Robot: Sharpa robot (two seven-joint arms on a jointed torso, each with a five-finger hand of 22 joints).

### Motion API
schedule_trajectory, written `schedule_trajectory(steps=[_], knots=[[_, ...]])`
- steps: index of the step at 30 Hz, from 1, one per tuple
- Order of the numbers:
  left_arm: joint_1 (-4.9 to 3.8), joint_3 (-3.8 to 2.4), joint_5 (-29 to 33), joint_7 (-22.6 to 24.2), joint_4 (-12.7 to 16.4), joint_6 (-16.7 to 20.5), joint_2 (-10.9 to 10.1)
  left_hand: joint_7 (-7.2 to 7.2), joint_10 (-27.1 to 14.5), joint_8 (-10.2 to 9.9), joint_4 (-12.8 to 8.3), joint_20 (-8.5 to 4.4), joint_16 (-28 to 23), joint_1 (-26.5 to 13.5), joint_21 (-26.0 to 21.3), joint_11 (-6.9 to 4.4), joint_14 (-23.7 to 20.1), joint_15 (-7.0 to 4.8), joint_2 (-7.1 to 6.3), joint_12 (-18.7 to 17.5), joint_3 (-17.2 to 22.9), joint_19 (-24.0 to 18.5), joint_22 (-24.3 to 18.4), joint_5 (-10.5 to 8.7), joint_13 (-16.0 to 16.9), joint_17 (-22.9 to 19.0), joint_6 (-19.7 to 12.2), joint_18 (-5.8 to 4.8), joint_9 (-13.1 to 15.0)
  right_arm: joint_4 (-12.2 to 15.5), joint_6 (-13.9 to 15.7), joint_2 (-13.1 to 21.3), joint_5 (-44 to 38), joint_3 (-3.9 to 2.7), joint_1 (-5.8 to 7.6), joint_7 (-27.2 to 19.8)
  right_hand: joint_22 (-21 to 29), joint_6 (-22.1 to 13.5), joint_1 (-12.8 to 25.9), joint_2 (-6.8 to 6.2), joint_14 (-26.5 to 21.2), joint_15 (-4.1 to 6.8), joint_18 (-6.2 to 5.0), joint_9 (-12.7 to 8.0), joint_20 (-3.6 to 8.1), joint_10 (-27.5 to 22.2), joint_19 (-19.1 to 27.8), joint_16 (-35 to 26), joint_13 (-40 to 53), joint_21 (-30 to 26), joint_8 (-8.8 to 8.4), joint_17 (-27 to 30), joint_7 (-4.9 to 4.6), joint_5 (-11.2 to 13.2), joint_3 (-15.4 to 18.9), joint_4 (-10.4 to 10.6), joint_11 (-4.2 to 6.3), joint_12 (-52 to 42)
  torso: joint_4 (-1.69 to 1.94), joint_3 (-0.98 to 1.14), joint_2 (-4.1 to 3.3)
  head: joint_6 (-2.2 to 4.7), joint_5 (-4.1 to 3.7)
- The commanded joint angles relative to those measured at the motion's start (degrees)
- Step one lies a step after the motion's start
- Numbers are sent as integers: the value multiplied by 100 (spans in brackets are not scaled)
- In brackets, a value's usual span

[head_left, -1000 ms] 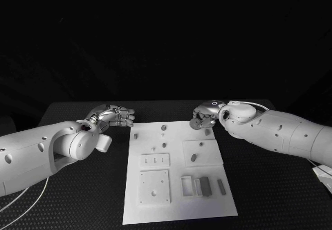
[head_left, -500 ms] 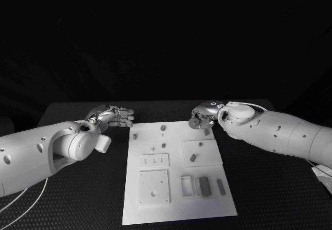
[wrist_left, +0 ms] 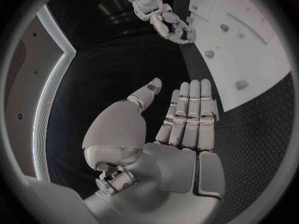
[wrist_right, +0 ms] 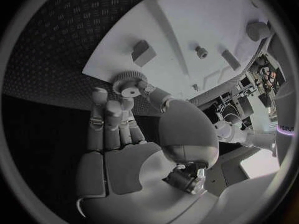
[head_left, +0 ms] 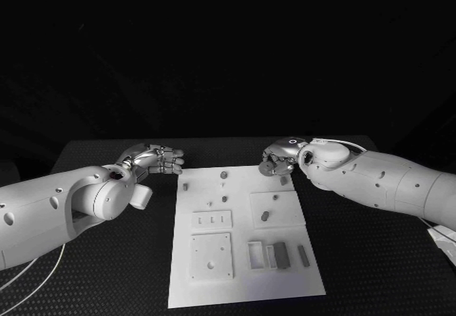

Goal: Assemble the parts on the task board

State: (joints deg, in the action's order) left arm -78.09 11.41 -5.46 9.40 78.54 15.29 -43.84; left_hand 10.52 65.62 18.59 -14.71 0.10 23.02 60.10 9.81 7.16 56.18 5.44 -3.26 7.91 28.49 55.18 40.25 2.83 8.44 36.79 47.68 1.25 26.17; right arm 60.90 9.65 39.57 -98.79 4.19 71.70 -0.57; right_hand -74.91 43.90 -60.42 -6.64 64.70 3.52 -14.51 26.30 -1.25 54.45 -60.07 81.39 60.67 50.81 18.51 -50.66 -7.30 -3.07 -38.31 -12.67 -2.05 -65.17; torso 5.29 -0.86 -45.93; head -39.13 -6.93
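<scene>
We find no readable text, label, brand, number or sign in any of the views. The task board [head_left: 245, 263] carries only plain recesses and slots, with no printed characters that we can make out. The parts on it, the white arms and the silver hands bear no legible marking either.
</scene>
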Motion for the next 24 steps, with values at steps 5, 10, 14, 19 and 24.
schedule_trajectory(steps=[5,10,14,19,24], knots=[[-7,-4,-20,11,19,-104,1,27,35,-21,-15,-24,-43,-68,-28,17,20,18,-3,-28,-14,-24,9,21,8,11,-18,74,-8,-65,-523,-3,-81,39,-56,33,-119,886,-15,321,18,85,-49,43,5,-167,10,69,-39,19,71,28,-56,19,50,-168,42,-66,5,-3,1,-18,0],[-7,-4,-20,-4,18,-112,-5,27,35,-21,-14,-24,-46,-69,-29,17,19,18,-3,-30,-15,-24,9,21,9,12,-18,74,-8,-69,-536,1,-96,39,-56,26,-118,903,-20,418,15,93,-49,47,6,-169,18,80,-58,24,75,42,-47,19,49,-263,51,-81,1,-2,3,-22,-2],[-7,-4,-22,-6,23,-109,-6,27,34,-22,-16,-24,-48,-67,-30,18,18,19,-4,-32,-14,-26,10,22,9,14,-19,74,-9,-72,-472,-2,-226,39,-56,17,-118,906,-91,369,9,97,-49,48,13,-176,25,90,-77,32,72,55,-45,19,38,-389,54,-95,-1,-1,0,-22,-3],[-8,-4,-24,-9,34,-88,-12,27,33,-23,-18,-24,-52,-64,-31,18,17,19,-3,-35,-13,-27,11,22,9,17,-19,75,-10,-56,-61,4,-492,48,-56,101,-116,1013,-141,221,51,117,-49,77,24,-123,-36,128,-102,72,126,72,-15,19,64,-356,80,-142,-4,-4,3,-22,-5],[-8,-4,-24,-6,41,-85,-15,26,33,-23,-20,-23,-55,-62,-32,18,17,19,-2,-38,-12,-29,11,22,10,19,-19,75,-10,49,126,19,-688,48,-56,159,-104,1261,-38,207,155,204,-49,165,67,6,-148,169,-156,108,263,100,89,19,64,-255,176,-187,-8,-4,4,-18,-4]])
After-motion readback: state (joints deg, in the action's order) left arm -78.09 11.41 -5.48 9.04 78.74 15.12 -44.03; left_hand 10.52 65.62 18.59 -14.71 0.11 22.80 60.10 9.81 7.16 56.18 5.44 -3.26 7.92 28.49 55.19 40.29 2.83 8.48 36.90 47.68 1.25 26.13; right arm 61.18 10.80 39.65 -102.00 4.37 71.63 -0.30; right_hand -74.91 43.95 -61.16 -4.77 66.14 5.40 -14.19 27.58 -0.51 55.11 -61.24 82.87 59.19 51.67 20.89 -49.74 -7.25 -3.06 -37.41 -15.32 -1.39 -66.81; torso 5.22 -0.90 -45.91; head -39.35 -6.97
